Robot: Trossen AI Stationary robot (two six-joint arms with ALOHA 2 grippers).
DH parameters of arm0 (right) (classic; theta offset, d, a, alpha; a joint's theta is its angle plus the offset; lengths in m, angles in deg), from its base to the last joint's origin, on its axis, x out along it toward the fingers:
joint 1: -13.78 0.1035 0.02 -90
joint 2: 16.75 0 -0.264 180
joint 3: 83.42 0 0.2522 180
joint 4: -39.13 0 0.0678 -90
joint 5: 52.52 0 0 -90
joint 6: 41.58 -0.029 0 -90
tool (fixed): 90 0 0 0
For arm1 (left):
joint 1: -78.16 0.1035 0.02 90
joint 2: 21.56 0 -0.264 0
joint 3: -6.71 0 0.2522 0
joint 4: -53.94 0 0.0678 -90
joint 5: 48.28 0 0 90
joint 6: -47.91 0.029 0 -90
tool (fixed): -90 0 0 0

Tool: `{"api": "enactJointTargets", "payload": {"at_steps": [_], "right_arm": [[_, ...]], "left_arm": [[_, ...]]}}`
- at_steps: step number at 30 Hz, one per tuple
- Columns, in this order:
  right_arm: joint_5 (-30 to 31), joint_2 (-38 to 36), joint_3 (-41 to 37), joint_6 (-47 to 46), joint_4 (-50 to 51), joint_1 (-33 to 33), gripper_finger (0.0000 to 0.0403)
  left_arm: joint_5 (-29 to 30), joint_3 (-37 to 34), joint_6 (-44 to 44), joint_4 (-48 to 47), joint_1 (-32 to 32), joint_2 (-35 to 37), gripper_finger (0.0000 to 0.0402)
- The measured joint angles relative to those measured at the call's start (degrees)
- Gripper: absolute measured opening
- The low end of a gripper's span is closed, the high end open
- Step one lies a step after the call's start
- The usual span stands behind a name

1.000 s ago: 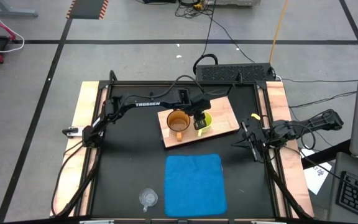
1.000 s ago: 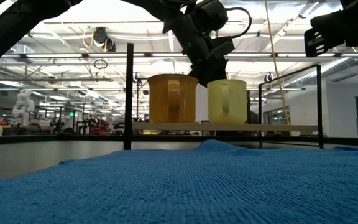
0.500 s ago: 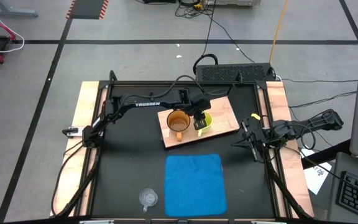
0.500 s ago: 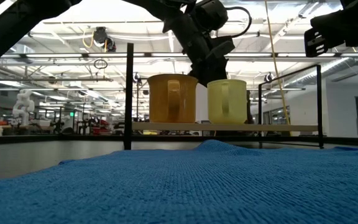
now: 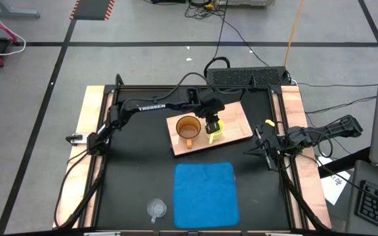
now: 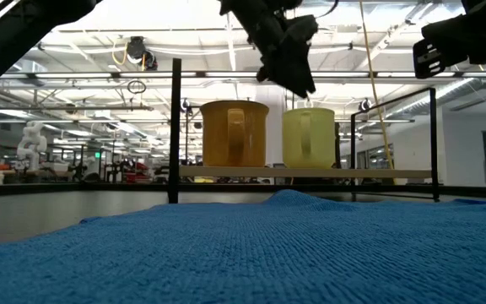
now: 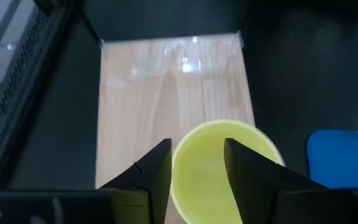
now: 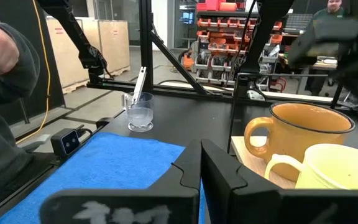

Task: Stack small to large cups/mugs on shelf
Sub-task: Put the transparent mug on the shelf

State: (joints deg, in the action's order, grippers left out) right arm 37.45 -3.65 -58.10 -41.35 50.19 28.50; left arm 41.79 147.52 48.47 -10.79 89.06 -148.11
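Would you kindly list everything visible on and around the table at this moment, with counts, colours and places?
Large amber-brown handled mug: one, amber-brown, on the board's left part.
Medium yellow handled mug: one, yellow, on the board beside the amber mug.
Small clear transparent cup: one, clear, near the table's front edge, left of the mat.
Light-wood rectangular board: one, pale wood, toward the table's back middle.
Blue rectangular cloth mat: one, blue, in front of the board.
Black table: one, black top with wooden side rails.
Left hand: open, above the yellow mug, fingers astride its rim.
Right hand: shut, waiting at the table's right edge.
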Motion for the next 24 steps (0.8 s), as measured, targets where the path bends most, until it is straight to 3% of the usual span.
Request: {"api": "enactJointTargets", "payload": {"at_steps": [24], "right_arm": [[-0.01, 0.00, -0.01, -1.24, 0.01, 0.00, 0.0000]], "left_arm": [[3.05, 0.85, 2.13, -5.97, 0.00, 2.77, 0.0150]]}}
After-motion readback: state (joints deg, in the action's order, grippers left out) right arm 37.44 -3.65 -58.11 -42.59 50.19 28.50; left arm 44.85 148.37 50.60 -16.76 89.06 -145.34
